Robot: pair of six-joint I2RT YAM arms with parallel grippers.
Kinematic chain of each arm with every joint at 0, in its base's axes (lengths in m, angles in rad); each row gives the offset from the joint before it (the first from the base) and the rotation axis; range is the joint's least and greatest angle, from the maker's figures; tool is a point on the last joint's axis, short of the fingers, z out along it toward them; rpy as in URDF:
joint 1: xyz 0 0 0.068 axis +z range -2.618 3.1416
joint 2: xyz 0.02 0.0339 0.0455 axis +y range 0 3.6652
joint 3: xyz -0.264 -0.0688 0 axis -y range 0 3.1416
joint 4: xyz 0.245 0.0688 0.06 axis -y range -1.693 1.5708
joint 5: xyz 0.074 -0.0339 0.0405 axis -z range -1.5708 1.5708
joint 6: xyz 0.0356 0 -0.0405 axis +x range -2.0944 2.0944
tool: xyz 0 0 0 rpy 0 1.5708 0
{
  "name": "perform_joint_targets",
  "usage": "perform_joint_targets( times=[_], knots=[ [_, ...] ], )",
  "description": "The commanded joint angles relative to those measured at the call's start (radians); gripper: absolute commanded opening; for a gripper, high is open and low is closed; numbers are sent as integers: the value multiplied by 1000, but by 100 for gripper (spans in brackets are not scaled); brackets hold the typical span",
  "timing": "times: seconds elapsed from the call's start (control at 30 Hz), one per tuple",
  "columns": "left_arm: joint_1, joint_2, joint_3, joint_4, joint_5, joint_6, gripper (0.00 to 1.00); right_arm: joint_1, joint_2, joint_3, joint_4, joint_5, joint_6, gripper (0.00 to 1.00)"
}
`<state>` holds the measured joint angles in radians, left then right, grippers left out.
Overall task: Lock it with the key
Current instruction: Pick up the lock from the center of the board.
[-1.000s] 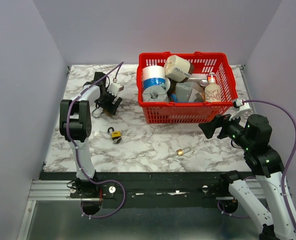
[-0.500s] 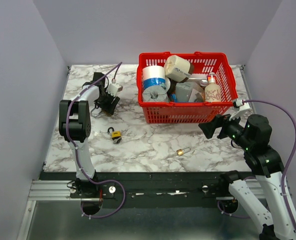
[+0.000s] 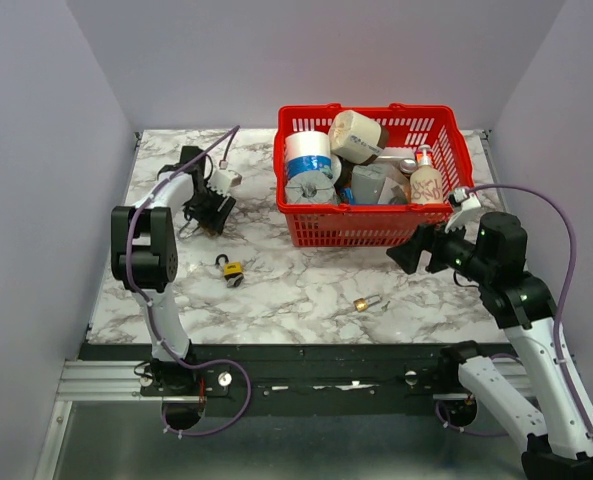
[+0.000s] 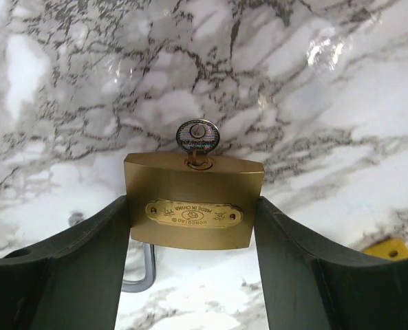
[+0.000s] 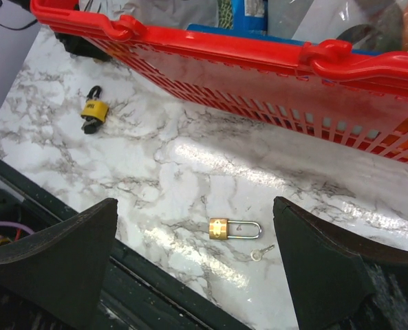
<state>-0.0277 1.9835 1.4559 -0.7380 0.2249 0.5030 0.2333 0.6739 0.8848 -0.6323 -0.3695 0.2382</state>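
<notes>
Near the bench's far-left corner, the left gripper [image 4: 192, 230] clamped a brass padlock [image 4: 193, 196] by its sides, key [image 4: 197, 135] seated in the keyhole (shackle mostly hidden). The right gripper [image 5: 193, 213], spread wide and empty, hung before the red basket [image 5: 259, 75], above a smaller padlock [image 5: 219, 228] by the near edge.

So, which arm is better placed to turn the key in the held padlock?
Probably right. The left gripper is shut on the brass padlock with the key sticking out, so it is busy; the right gripper is open and empty, though far away.
</notes>
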Motion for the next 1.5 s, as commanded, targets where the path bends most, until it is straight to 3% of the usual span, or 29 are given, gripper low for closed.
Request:
perform_joint_targets(
  times=[0.0, 0.2, 0.4, 0.53, 0.7, 0.87, 1.03, 1.47],
  knots=[
    [9, -161, 27, -26, 17, 61, 10, -5, 9, 54, -6, -85, -20, 100],
    [9, -314, 58, -76, 88, 121, 6, -5, 52, 131, -1, -153, -20, 100],
    [-32, -509, 72, -142, 160, 213, 7, -6, 122, 196, 11, -318, -1, 100],
    [-141, -652, 47, -189, 189, 268, 9, -3, 229, 259, 28, -419, 49, 100],
    [-365, -814, 11, -179, 130, 279, 9, 53, 354, 379, 43, -483, 70, 100],
    [-500, -841, 99, -222, 103, 252, 9, 205, 486, 534, 52, -477, 78, 100],
    [-665, -841, 142, -245, -18, 258, 10, 281, 614, 609, 131, -427, 173, 100],
    [-779, -828, 149, -219, -117, 261, 9, 455, 768, 686, 163, -338, 188, 99]
  ],
)
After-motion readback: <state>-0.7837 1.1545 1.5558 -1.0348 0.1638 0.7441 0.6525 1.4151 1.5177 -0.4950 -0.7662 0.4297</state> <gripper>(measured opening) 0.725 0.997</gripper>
